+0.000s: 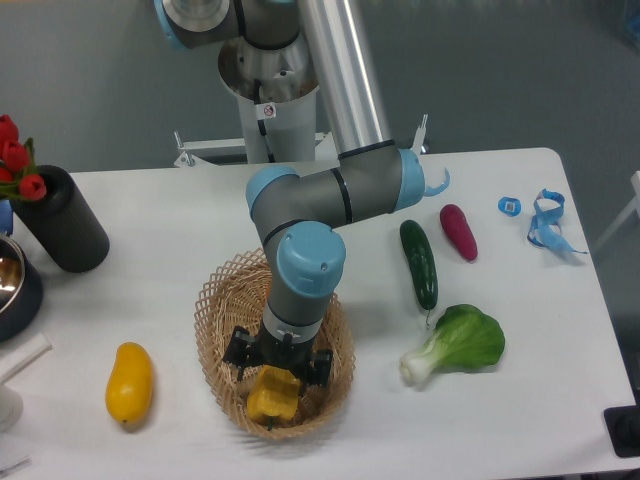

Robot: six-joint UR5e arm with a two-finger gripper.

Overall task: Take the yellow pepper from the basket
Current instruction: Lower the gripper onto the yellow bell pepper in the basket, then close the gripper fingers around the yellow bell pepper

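The yellow pepper (272, 396) lies in the front part of the tan woven basket (215, 320), which sits on the white table at centre front. My gripper (277, 372) points straight down into the basket, right over the pepper. Its black fingers stand spread on either side of the pepper's top, so it looks open. The wrist hides the pepper's upper part, and I cannot tell whether the pads touch it.
A smooth yellow mango-like fruit (130, 382) lies left of the basket. A cucumber (419, 263), a purple vegetable (459, 232) and a bok choy (457, 345) lie to the right. A black vase with red tulips (58, 220) stands at far left, with a dark bowl (15, 285) below it.
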